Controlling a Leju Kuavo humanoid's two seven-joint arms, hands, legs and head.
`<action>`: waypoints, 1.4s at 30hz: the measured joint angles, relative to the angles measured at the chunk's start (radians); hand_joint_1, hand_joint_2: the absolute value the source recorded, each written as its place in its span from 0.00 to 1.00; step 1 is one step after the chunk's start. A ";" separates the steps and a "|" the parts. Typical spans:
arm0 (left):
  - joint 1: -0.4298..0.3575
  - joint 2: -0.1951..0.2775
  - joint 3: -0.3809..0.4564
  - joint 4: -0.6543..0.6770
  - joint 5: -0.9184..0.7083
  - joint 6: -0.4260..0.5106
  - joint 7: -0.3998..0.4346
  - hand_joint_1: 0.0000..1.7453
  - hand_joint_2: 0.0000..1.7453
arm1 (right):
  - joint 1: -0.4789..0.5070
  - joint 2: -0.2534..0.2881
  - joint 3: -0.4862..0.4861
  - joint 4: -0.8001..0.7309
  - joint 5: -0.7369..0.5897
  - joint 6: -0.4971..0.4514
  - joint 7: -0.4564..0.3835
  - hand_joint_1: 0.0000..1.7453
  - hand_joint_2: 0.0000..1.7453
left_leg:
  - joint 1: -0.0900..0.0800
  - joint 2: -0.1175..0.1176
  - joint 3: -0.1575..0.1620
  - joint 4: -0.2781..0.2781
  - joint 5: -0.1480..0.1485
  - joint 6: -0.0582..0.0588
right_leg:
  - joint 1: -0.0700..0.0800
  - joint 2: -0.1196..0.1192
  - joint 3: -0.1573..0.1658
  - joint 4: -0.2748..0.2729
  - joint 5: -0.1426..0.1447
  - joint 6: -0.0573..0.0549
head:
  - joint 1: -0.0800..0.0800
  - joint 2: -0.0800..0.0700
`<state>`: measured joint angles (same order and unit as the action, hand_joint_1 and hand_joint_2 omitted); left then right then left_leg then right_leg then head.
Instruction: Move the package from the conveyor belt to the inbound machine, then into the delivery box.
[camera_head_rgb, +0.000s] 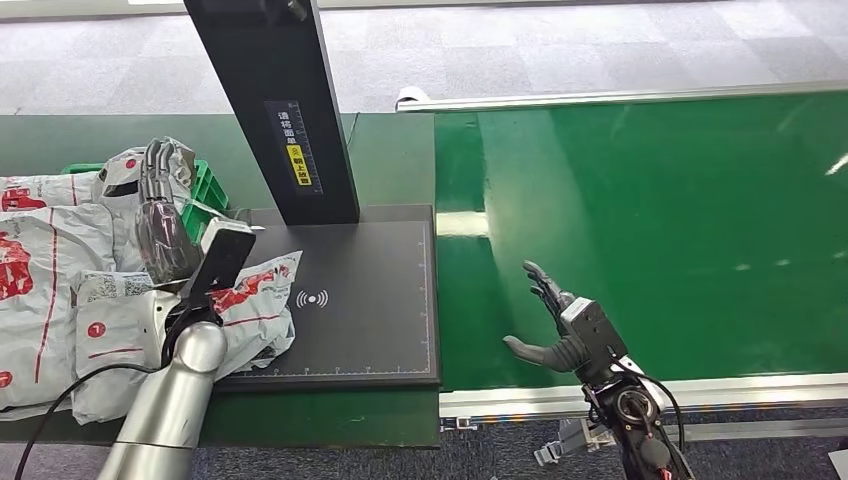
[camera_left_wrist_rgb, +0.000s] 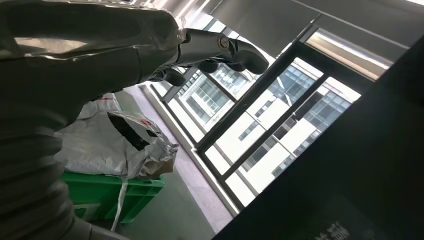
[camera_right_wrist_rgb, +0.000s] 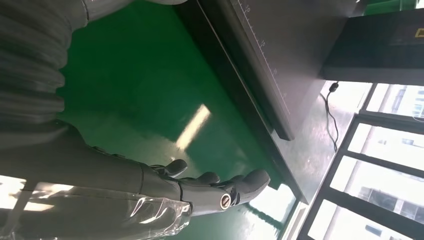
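Observation:
A white plastic package (camera_head_rgb: 258, 296) with red print lies half on the left edge of the inbound machine's black pad (camera_head_rgb: 370, 300). My left hand (camera_head_rgb: 162, 222) is raised just beyond it, fingers straight up and holding nothing; in the left wrist view its fingers (camera_left_wrist_rgb: 220, 50) are stretched out. The green delivery box (camera_head_rgb: 205, 190) sits behind, mostly covered by other packages (camera_head_rgb: 40, 270). My right hand (camera_head_rgb: 556, 325) hovers open over the green conveyor belt (camera_head_rgb: 650, 220) near its front edge, palm toward the machine, and it appears as the right hand (camera_right_wrist_rgb: 200, 192) in the right wrist view above the belt (camera_right_wrist_rgb: 140, 90).
The machine's black post (camera_head_rgb: 290, 110) rises behind the pad. A crumpled package (camera_left_wrist_rgb: 120, 145) rests on the green box (camera_left_wrist_rgb: 125, 195). The belt's metal front rail (camera_head_rgb: 640, 395) runs below my right hand. Grey floor lies beyond the belt.

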<state>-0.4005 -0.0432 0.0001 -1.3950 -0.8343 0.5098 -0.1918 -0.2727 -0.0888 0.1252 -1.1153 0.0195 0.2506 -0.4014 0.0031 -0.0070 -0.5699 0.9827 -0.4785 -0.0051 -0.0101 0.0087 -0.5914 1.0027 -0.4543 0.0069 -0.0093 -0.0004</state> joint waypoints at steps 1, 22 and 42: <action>0.007 0.006 -0.014 -0.013 0.007 -0.005 -0.001 0.00 1.00 | 0.001 0.000 -0.002 -0.002 0.000 -0.001 0.000 0.00 1.00 | 0.000 0.000 0.000 0.000 0.000 0.000 | 0.000 0.000 0.000 0.000 0.000 0.000 | 0.000 0.000; 0.238 0.122 -0.011 -0.291 -0.253 -0.440 0.182 0.00 1.00 | -0.013 0.005 -0.050 -0.013 0.051 0.007 0.022 0.00 1.00 | 0.000 0.001 0.001 0.000 0.000 0.000 | 0.000 0.001 0.001 0.000 0.000 0.000 | 0.000 0.000; 0.297 0.167 -0.094 -0.293 -0.347 -0.610 0.186 0.00 1.00 | -0.019 0.012 -0.055 -0.011 0.058 0.030 0.034 0.00 1.00 | 0.000 0.001 0.001 0.000 0.000 0.000 | 0.000 0.001 0.001 0.000 0.000 0.000 | 0.000 0.000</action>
<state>-0.1038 0.1237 -0.0940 -1.6883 -1.1817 -0.1002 -0.0060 -0.2921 -0.0769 0.0706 -1.1260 0.0770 0.2809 -0.3677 0.0029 -0.0058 -0.5689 0.9825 -0.4788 -0.0053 -0.0103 0.0093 -0.5905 1.0027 -0.4542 0.0068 -0.0092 -0.0004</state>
